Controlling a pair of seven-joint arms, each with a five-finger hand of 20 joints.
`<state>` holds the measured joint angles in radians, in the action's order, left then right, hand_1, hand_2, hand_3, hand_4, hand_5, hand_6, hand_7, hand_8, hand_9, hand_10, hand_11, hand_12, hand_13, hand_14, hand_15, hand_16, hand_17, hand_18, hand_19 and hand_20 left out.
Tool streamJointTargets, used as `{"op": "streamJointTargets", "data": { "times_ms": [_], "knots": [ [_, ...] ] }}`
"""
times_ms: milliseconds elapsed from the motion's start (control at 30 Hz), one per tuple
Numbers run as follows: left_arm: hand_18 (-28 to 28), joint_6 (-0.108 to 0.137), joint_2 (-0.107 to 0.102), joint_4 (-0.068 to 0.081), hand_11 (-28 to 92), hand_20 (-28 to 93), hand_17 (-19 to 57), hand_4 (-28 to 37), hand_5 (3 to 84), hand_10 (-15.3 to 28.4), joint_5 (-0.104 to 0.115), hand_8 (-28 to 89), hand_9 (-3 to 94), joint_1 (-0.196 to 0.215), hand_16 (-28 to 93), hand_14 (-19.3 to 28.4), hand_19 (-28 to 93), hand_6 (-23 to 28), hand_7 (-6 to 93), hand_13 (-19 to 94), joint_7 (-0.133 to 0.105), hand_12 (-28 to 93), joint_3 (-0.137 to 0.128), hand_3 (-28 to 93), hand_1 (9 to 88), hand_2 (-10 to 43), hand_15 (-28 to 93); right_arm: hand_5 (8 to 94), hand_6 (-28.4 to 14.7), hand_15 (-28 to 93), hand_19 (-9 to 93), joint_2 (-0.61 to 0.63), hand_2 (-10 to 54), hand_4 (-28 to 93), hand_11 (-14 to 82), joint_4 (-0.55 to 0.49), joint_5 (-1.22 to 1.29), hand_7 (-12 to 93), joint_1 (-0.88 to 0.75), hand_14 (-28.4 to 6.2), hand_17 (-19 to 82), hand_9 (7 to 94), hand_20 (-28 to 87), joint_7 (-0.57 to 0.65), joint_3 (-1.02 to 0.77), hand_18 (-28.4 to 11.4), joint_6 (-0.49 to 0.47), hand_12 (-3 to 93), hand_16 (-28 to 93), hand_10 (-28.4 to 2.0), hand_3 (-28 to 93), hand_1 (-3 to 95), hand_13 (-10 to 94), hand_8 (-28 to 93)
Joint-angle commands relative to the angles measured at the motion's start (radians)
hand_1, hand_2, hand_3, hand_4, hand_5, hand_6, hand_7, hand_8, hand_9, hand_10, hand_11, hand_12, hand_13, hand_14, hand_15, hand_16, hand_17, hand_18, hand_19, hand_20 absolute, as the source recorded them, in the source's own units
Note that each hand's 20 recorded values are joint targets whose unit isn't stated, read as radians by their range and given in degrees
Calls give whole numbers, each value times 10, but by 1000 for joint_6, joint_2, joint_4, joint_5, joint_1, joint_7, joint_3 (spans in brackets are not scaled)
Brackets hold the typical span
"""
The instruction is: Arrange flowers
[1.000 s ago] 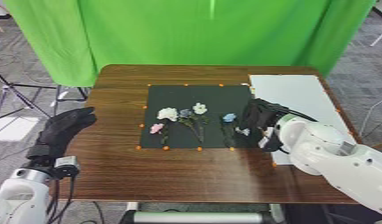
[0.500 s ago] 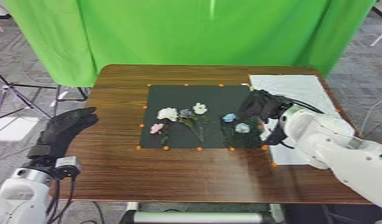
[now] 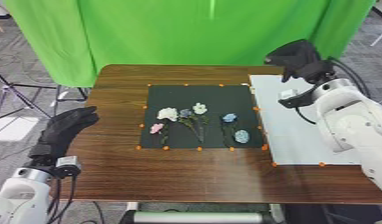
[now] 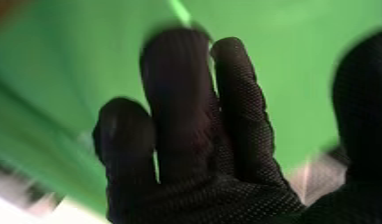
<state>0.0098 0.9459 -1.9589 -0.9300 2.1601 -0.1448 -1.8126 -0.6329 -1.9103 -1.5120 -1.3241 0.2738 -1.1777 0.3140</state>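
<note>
White flowers point(image 3: 167, 114), a pink flower point(image 3: 156, 128) and blue flowers point(image 3: 229, 118), dark-stemmed, lie on a dark mat point(image 3: 174, 95) to the left of the bent-fingered right hand point(image 3: 298, 56), right of the left hand point(image 3: 65, 128), its fingers relaxed.

You have a pink flower point(image 3: 156, 128), a full white bloom point(image 3: 167, 114), a dusty-blue one point(image 3: 186, 113) and a smaller white one point(image 3: 200, 108) lying on the black mat point(image 3: 223, 96). To their right lie your blue flower point(image 3: 229, 118) and rounder pale-blue bloom point(image 3: 242, 136).
</note>
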Motion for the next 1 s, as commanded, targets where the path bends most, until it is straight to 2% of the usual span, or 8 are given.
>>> {"op": "streamJointTargets", "data": {
  "times_ms": [33, 100, 233, 400, 500, 700, 867, 1000],
  "knots": [
    [108, 40, -4, 8, 243, 133, 21, -136, 450, 130, 0, -81, 449, -13, 46, 168, 45, 29, 202, 361, -38, 163, 22, 633, 308, -66, 157, 614, -18, 215, 446, -303, -5, -150, 79, -24, 393, 122, -337, -154, 296, 589, 420, -474, -456, -184, -413, 158, 269, -158, 629, 210, 576, -70],
    [102, 54, -4, 10, 244, 131, 25, -138, 451, 130, 2, -81, 450, -19, 41, 167, 39, 31, 202, 363, -56, 162, 36, 634, 309, -66, 151, 554, -15, 122, 194, -416, 16, -160, 66, -7, 481, 99, -357, -158, 237, 516, 371, -569, -489, -166, -446, 150, 257, -155, 639, 168, 433, -66],
    [96, 62, -5, 22, 246, 130, 30, -140, 452, 130, -8, -82, 455, -51, 35, 167, 36, 31, 203, 365, -87, 160, 76, 634, 308, -64, 137, 425, -12, 46, 5, -561, 43, -165, 39, 38, 598, 40, -364, -136, 164, 400, 295, -730, -449, -133, -315, 130, 168, -149, 662, 81, 275, -55],
    [83, 62, 14, 51, 245, 127, 42, -153, 457, 134, -51, -83, 465, -131, 30, 162, 22, 29, 205, 368, -134, 155, 138, 643, 291, -53, 114, 337, -2, 6, -10, -635, 58, -178, 22, 42, 544, 15, -458, -103, 102, 336, 234, -739, -495, -115, -451, 106, 101, -137, 677, 23, 195, -53],
    [79, 74, 32, 68, 244, 128, 46, -163, 459, 134, -31, -84, 471, -171, 30, 160, 20, 27, 207, 370, -153, 153, 180, 647, 279, -44, 111, 322, 6, 0, -9, -635, 62, -183, 19, 33, 507, 28, -512, -101, 91, 325, 220, -714, -511, -116, -493, 101, 90, -135, 676, 2, 184, -58],
    [74, 62, 36, 70, 240, 128, 50, -175, 461, 135, -46, -85, 473, -183, 25, 154, 16, 27, 205, 353, -164, 150, 192, 653, 268, -37, 99, 300, 9, -18, -10, -641, 66, -191, 11, 17, 506, 24, -557, -103, 62, 299, 203, -717, -526, -118, -478, 94, 81, -134, 672, -17, 151, -61],
    [63, 140, 19, 61, 198, 123, 50, -183, 430, 133, -23, -89, 466, -178, -8, 124, 12, 21, 169, 303, -210, 133, 197, 662, 260, -40, 73, 303, 10, -23, -6, -659, 67, -190, 9, 6, 532, 25, -579, -104, 62, 295, 201, -740, -540, -119, -461, 91, 83, -132, 675, -18, 148, -60],
    [47, 191, 5, 52, 113, 115, 42, -233, 362, 120, 14, -96, 408, -169, -58, 86, 10, 24, 110, 237, -239, 78, 196, 673, 212, -34, 48, 317, 6, -22, -5, -656, 67, -190, 11, -1, 540, 28, -594, -97, 67, 301, 201, -751, -538, -119, -444, 90, 85, -128, 677, -18, 154, -61]
  ]
}}
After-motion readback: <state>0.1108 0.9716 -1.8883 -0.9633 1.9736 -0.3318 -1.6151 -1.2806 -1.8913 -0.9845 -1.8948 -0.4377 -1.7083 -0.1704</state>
